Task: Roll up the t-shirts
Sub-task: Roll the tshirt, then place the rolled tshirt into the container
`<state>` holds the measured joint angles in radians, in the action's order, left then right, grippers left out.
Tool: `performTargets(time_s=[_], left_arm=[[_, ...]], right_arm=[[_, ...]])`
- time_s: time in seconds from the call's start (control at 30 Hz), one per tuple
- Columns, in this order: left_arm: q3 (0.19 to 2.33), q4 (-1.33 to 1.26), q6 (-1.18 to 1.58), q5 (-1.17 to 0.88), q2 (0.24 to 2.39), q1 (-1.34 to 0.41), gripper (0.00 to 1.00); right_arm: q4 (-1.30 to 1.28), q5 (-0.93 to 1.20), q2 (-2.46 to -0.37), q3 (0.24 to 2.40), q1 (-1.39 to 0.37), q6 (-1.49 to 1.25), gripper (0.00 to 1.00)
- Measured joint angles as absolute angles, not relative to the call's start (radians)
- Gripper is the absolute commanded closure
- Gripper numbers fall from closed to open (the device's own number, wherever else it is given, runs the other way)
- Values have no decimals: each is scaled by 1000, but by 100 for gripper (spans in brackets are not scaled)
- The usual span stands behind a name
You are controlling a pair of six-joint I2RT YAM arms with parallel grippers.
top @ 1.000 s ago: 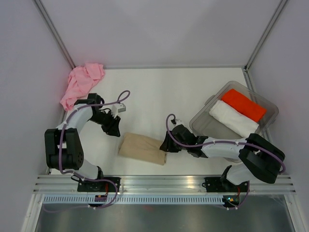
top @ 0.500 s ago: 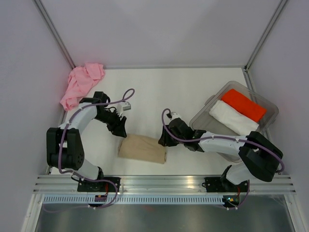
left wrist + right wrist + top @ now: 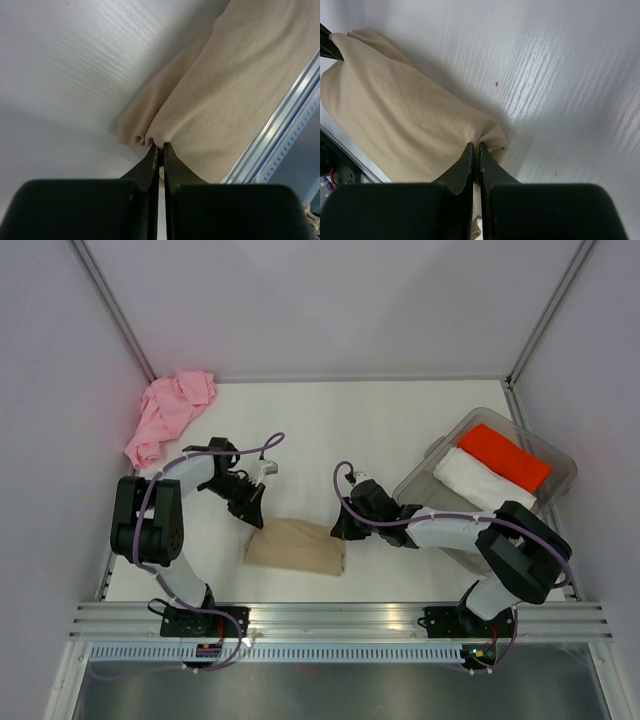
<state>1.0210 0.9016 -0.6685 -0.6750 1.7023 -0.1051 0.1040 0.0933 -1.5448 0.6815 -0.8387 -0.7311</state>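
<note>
Both hands have closed in over the last second: the left hand (image 3: 252, 516) has come down and right onto the far-left corner of the tan t-shirt (image 3: 296, 547), and the right hand (image 3: 340, 529) has slid up to its far-right corner. Each wrist view shows the jaws pressed almost together with a small fold of tan cloth nipped at the tips, so both are clenched on the shirt.

The tan t-shirt lies as a thick bundle on the tabletop (image 3: 330, 430), close to the near rail (image 3: 340, 618). Its long axis runs left to right, roughly along that rail, and it sits on the near side of both hands, 1 hand at each end. Neither arm is nearer, so the next move probably needs both working evenly across that axis.

The pink t-shirt (image 3: 170, 412) is crumpled in the far-left corner. The red t-shirt (image 3: 505, 457) and white t-shirt (image 3: 483, 485) lie in the tub (image 3: 562, 492) at right.
</note>
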Motion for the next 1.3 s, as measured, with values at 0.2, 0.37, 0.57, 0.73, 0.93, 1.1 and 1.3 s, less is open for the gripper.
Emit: performTargets(time_s=[0.2, 0.37, 0.57, 0.73, 0.93, 1.1, 1.3], left_arm=[[1021, 891, -657, -629, 1740, -107, 98], [1018, 890, -656, -602, 1742, -107, 98], [1015, 888, -656, -599, 1746, -107, 97], [1013, 889, -656, -602, 1730, -107, 94], [1013, 892, -656, -602, 1705, -107, 90], [1013, 892, -656, -602, 1700, -107, 86], [1013, 892, -656, -601, 1697, -107, 85]], right_arm=[[138, 124, -1571, 680, -825, -740, 94], [187, 160, -1622, 677, -797, -750, 79], [207, 201, -1648, 681, -785, -731, 59], [76, 133, -1514, 715, -792, -558, 43], [-43, 18, -1356, 919, -866, -218, 26], [-107, -66, -1429, 1068, -1071, 87, 2], [-227, -112, -1678, 1162, -1179, 269, 2]])
